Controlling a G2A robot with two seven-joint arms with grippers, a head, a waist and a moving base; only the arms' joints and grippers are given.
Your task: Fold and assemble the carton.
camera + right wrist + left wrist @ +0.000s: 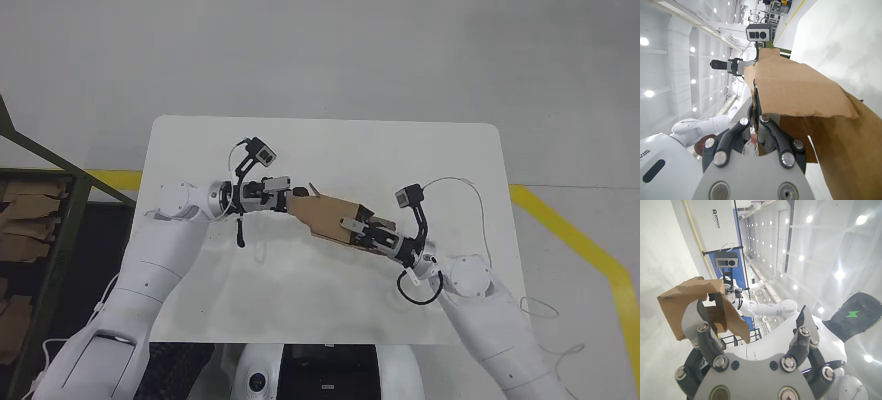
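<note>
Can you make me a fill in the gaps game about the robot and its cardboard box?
The carton between the two grippers is ___ in colour. The right gripper is ___ on the carton's edge. The left gripper has its fingers spread ___. The table under them is ___ in colour.
Missing words: brown; shut; open; white.

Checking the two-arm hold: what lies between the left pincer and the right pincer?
The carton, as the top view shows: it spans the gap from the open left pincer to the right pincer, which is shut on its edge.
</note>
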